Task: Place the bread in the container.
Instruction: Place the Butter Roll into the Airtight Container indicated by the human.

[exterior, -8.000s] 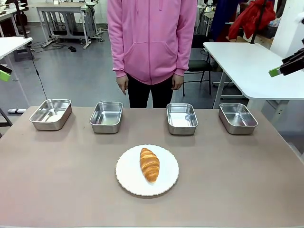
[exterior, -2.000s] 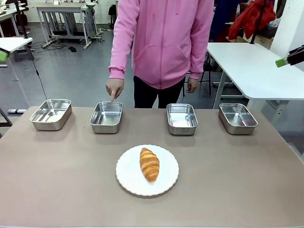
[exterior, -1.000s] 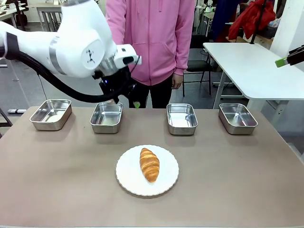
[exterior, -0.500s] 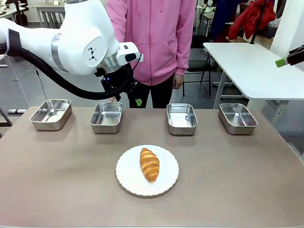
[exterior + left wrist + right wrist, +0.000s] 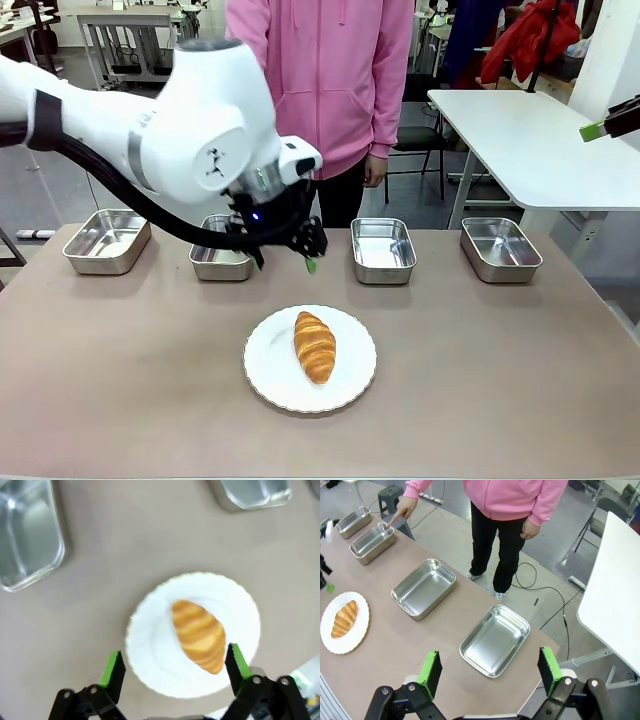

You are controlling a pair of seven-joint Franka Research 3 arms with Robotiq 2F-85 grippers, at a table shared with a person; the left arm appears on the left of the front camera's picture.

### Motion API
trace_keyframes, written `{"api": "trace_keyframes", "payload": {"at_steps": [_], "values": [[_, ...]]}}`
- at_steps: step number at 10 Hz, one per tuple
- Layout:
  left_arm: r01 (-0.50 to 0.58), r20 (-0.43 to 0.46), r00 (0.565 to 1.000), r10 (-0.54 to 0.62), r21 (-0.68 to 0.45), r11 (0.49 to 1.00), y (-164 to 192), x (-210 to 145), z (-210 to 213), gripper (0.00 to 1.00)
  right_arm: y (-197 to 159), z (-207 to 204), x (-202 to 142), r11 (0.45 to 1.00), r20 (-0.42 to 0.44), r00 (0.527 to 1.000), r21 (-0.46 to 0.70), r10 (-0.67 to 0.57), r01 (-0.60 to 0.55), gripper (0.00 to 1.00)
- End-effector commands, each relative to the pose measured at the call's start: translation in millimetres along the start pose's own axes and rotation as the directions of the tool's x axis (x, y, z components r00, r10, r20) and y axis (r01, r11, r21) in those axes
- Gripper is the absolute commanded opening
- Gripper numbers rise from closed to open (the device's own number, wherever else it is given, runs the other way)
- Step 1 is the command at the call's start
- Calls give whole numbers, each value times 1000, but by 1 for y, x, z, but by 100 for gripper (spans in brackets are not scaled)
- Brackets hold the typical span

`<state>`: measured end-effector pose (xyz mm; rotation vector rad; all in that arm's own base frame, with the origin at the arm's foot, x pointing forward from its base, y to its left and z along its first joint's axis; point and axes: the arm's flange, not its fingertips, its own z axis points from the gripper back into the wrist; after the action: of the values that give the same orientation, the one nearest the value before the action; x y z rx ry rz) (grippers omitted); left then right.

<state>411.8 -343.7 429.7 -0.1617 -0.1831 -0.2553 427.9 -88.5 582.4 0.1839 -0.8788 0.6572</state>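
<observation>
The bread [image 5: 315, 346] lies in the middle of the white plate [image 5: 270, 380], near the robot's edge of the table [image 5: 500, 400]. The left gripper [image 5: 300, 245] hangs above and beyond it with its jaws spread wide and nothing between them.

In the left wrist view the bread [image 5: 198, 635] sits slantwise to the line between the two pads, one tapered end close to the right-hand pad. A straight descent and squeeze would probably catch it off-centre, so it could twist out or flake under the pressure. The other pad hangs by the plate's rim [image 5: 131, 630] and might strike it, tipping or sliding the plate.

The second risk is the target. Four steel pans look alike. In the right wrist view the person's hand [image 5: 405, 507] points at the container [image 5: 372, 542], second from the far end. Whether the finger touches its rim is too small to tell. From the front the left arm half hides that container [image 5: 212, 262], so a carry could end in a neighbouring pan or brush the hand.

The right gripper [image 5: 489, 670] is parked wide apart, empty, above the table's other end.
</observation>
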Motion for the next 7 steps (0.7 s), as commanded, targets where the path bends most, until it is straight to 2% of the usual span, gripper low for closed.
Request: {"api": "trace_keyframes", "payload": {"at_steps": [1,4,7], "values": [[-145,-57,988,145,6,989,-30,-6,-16,100,-2,-1,-1,1000,18,1000,4,-5,5,100],[-281,-73,955,286,67,957,-61,-20,-54,100,-2,-1,-1,1000,18,1000,4,-5,5,100],[-323,-45,943,330,118,939,-79,-45,-69,100,-2,-1,-1,1000,18,1000,4,-5,5,100]]}}
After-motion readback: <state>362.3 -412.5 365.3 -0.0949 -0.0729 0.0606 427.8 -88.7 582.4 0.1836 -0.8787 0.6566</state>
